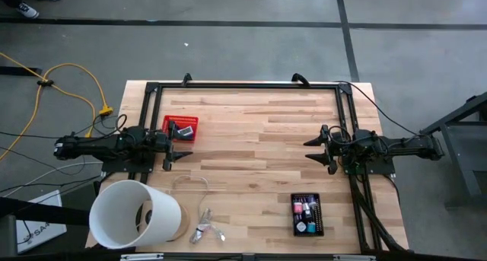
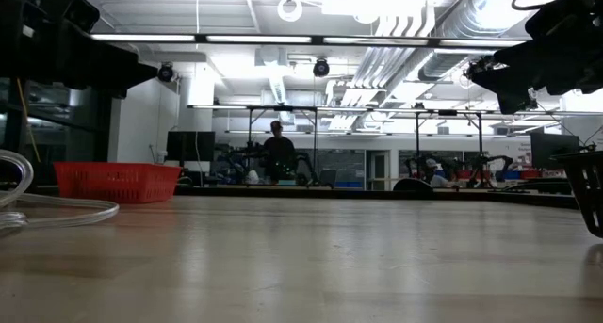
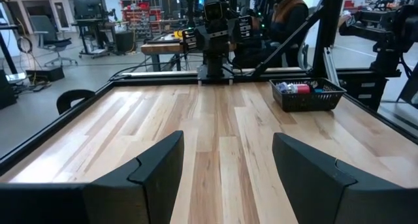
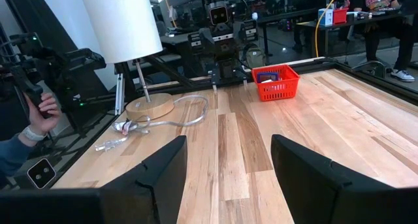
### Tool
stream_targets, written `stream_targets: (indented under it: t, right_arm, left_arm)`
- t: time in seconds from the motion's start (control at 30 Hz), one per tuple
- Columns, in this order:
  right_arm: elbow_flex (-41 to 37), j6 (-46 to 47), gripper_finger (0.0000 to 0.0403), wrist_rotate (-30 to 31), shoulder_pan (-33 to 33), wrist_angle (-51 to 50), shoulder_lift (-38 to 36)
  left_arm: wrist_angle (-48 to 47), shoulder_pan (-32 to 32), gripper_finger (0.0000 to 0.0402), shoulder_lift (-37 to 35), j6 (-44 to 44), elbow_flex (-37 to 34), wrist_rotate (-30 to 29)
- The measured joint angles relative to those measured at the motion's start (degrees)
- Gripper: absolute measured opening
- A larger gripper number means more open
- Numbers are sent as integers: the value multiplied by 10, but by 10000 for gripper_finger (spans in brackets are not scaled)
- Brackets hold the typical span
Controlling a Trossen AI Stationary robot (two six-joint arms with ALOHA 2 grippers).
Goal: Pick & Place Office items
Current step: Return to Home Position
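1. Office items [image 1: 307,213]: small pink, red, teal and dark blocks, packed together in the black bin [image 1: 294,229] on the right arm's side of the surface [image 1: 251,139]. One more blue-and-dark piece [image 1: 183,129] in the red basket [image 1: 166,122], just beside the left arm.
2. Handling, as judged: light, rigid, smooth plastic, apt to slip. Best pinched from above across two flat sides.
3. Left gripper [image 3: 226,142]: fingers partly open, empty, raised above the surface.
4. Right gripper [image 4: 228,140]: fingers likewise apart, empty, facing the left arm across the middle.
5. Surroundings: table lamp [image 1: 133,214] with white shade on the left arm's side; lamp cord [image 1: 204,224] looped beside it; a person's hand [image 4: 40,112] beyond the edge.
6. Obstructions, as judged: bin walls and tight packing; cord near any crossing path.
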Motion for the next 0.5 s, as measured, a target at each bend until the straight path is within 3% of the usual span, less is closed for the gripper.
stream_targets:
  t: [0.5]
  right_arm:
    - [0,0,208,0,0,0,0]
  left_arm:
    - [11,0,227,0,0,0,0]
